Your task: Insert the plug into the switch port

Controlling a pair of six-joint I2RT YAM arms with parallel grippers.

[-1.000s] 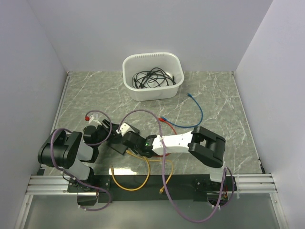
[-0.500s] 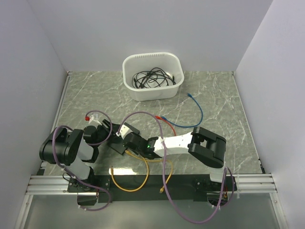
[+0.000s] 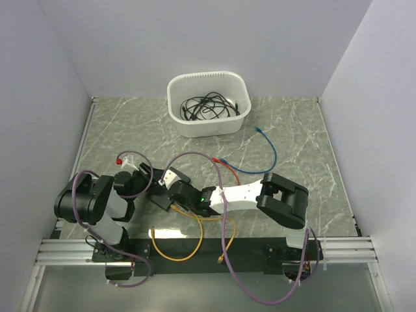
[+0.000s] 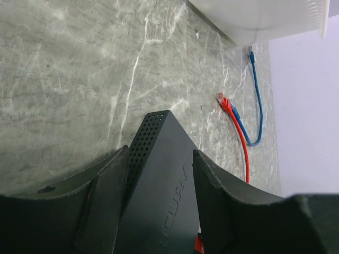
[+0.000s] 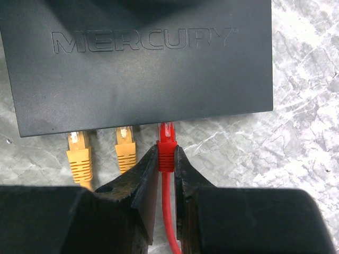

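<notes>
From above, the switch (image 3: 161, 197) is lying close to the arm bases, with the white tub (image 3: 209, 127) standing well beyond it and both wrists crowding in. In the left wrist view, the left gripper (image 4: 160, 159) is clamping the switch by its sides, which is sensible, since so light a box would likely be sliding on the smooth stone. In the right wrist view, the right gripper (image 5: 166, 153) is pinching the red plug (image 5: 167, 138) by its boot at the switch's long edge, just right of two orange plugs (image 5: 79, 153); whether it is seated cannot be told. The plug is probably light and rigid, its latch frail, so the boot looks the safest hold.
</notes>
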